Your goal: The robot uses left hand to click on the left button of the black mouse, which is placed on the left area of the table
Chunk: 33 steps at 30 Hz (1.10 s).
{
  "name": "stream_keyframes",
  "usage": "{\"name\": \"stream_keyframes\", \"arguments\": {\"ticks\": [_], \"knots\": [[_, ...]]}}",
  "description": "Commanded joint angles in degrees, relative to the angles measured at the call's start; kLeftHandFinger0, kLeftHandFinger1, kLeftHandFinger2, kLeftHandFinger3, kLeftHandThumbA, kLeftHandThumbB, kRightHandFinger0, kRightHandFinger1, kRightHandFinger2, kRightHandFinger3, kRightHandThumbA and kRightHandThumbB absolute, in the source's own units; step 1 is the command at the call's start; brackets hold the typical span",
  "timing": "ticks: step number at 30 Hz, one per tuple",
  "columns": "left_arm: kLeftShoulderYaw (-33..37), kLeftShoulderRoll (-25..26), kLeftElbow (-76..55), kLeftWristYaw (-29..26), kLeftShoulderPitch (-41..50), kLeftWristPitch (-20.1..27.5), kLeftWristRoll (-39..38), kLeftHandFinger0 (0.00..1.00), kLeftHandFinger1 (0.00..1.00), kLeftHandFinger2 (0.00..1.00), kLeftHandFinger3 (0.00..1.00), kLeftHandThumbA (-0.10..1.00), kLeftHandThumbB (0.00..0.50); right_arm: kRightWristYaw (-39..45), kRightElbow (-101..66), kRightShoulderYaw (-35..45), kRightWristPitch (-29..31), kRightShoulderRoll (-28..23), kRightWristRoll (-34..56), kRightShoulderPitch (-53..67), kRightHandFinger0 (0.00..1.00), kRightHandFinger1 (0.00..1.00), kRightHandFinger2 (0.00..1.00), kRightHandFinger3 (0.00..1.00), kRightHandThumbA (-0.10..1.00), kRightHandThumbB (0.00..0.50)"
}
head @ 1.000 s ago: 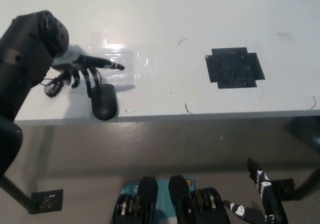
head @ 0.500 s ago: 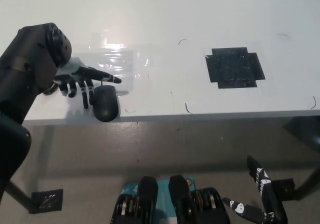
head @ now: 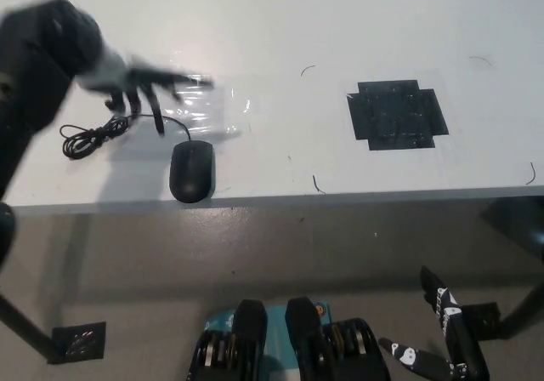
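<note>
One robot hand, my left (head: pixel 136 82), hovers blurred with fingers spread, grasping nothing, above the clear tape beyond the black mouse (head: pixel 192 170) near the worktop (head: pixel 280 24) edge, moving away from the mouse.

A white worktop (head: pixel 280 24) fills the upper frame. On it lie a black mouse (head: pixel 192 170) near the lower-left edge, its coiled cable (head: pixel 85 137) further left, clear tape (head: pixel 212 105), and a black tape patch (head: pixel 397 115) right of centre.
</note>
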State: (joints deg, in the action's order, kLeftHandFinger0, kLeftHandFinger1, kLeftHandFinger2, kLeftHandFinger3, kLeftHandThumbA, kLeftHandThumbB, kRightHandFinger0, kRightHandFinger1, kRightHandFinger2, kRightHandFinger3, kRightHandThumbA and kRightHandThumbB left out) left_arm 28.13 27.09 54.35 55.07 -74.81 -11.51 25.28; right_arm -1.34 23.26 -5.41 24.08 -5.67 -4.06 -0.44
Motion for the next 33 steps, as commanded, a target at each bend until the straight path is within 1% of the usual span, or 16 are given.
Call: {"name": "stream_keyframes", "arguments": {"ticks": [1, 2, 4, 5, 7, 9, 12, 13, 18, 19, 20, 21, 23, 26, 31, 33], "knots": [[-13.3, 8.5, -23.4, 2.4, -5.3, -14.1, -7.6, 0.00, 0.00, 0.27, 1.00, 1.00, 0.378, -1.1, -1.1, 0.2, 2.8, -0.7, -0.7, -0.1, 1.00, 1.00, 1.00, 1.00, 1.00, 0.388], [-18.7, 9.6, -31.0, 1.9, -3.8, -15.4, -9.9, 0.00, 0.00, 0.26, 1.00, 1.00, 0.317, -0.8, -1.1, 0.2, 2.8, -0.7, -0.3, -0.1, 1.00, 1.00, 1.00, 1.00, 1.00, 0.388], [-25.5, 12.2, -36.5, 2.5, -2.8, -15.4, -17.9, 0.13, 0.00, 0.21, 1.00, 1.00, 0.356, -0.5, -0.8, 0.2, 2.8, -0.6, 0.0, -0.1, 1.00, 1.00, 1.00, 1.00, 1.00, 0.396], [-30.1, 12.9, -39.3, 2.8, -1.9, -15.4, -22.4, 0.02, 0.00, 0.18, 1.00, 1.00, 0.388, -0.3, -0.7, 0.2, 2.8, -0.6, 0.2, 0.0, 1.00, 1.00, 1.00, 1.00, 1.00, 0.409], [-33.1, 15.0, -43.9, 2.7, 0.0, -15.4, -29.6, 0.00, 0.00, 0.09, 1.00, 1.00, 0.396, -0.4, -0.5, 0.1, 2.8, -0.5, 0.1, 0.3, 1.00, 1.00, 1.00, 1.00, 1.00, 0.410], [-33.4, 19.9, -52.8, -2.8, 4.6, -15.4, -42.1, 0.00, 0.00, 0.02, 1.00, 1.00, 0.414, -0.2, -0.5, 0.0, 2.8, -0.6, 0.1, 0.7, 1.00, 1.00, 1.00, 1.00, 1.00, 0.409], [-37.6, 29.7, -72.1, -20.2, 18.8, -15.4, -65.9, 0.00, 0.00, 0.00, 1.00, 1.00, 0.446, -0.1, -0.5, 0.0, 2.8, -0.7, 0.2, 1.2, 1.00, 1.00, 1.00, 1.00, 1.00, 0.395], [-40.7, 30.6, -76.2, -22.0, 23.3, -15.4, -71.2, 0.00, 0.00, 0.01, 1.00, 1.00, 0.416, 0.0, -0.4, -0.1, 2.8, -0.8, 0.3, 1.3, 1.00, 1.00, 1.00, 1.00, 1.00, 0.385], [-57.0, 24.5, -99.3, -29.2, 49.1, -15.4, -83.2, 0.00, 0.00, 0.00, 1.00, 1.00, 0.397, -0.2, 0.3, -0.5, 2.8, -0.4, 0.0, 2.4, 1.00, 1.00, 1.00, 1.00, 1.00, 0.389], [-58.2, 22.0, -101.5, -28.6, 53.0, -15.2, -84.4, 0.00, 0.00, 0.38, 1.00, 1.00, 0.405, -0.2, 0.3, -0.5, 2.8, -0.4, 0.1, 2.6, 1.00, 1.00, 1.00, 1.00, 1.00, 0.386], [-57.9, 19.7, -105.1, -29.0, 61.6, -11.0, -86.7, 0.00, 0.00, 0.48, 1.00, 1.00, 0.396, -0.1, 0.3, -0.6, 2.8, -0.3, 0.2, 2.9, 1.00, 1.00, 1.00, 1.00, 1.00, 0.385], [-54.1, 17.1, -108.1, -27.2, 73.7, -1.3, -85.8, 0.03, 0.01, 0.29, 1.00, 1.00, 0.380, 0.0, 0.4, -0.6, 2.8, -0.2, 0.3, 3.1, 1.00, 1.00, 1.00, 1.00, 1.00, 0.376], [-50.1, 14.8, -108.8, -19.6, 87.0, 7.4, -79.6, 0.15, 0.07, 0.23, 1.00, 1.00, 0.418, 0.0, 0.9, -0.6, 2.8, 0.0, 0.4, 3.4, 1.00, 1.00, 1.00, 1.00, 1.00, 0.385], [-42.0, 8.4, -108.8, -19.1, 97.2, 12.7, -71.8, 0.01, 0.00, 0.13, 1.00, 1.00, 0.399, -0.4, 1.0, -0.7, 2.8, -0.2, 0.1, 4.3, 1.00, 1.00, 1.00, 1.00, 1.00, 0.391], [-35.8, -9.0, -107.4, -20.9, 103.7, 16.7, -47.0, 0.00, 0.00, 0.00, 1.00, 1.00, 0.362, -0.4, 0.6, -0.9, 2.8, -0.5, -0.2, 4.9, 1.00, 1.00, 1.00, 1.00, 1.00, 0.376], [-35.2, -16.1, -99.9, -21.9, 103.7, 25.5, -39.7, 0.00, 0.00, 0.00, 1.00, 1.00, 0.305, -0.2, 0.7, -0.9, 2.8, -0.5, 0.0, 5.0, 1.00, 1.00, 1.00, 1.00, 1.00, 0.386]]}}
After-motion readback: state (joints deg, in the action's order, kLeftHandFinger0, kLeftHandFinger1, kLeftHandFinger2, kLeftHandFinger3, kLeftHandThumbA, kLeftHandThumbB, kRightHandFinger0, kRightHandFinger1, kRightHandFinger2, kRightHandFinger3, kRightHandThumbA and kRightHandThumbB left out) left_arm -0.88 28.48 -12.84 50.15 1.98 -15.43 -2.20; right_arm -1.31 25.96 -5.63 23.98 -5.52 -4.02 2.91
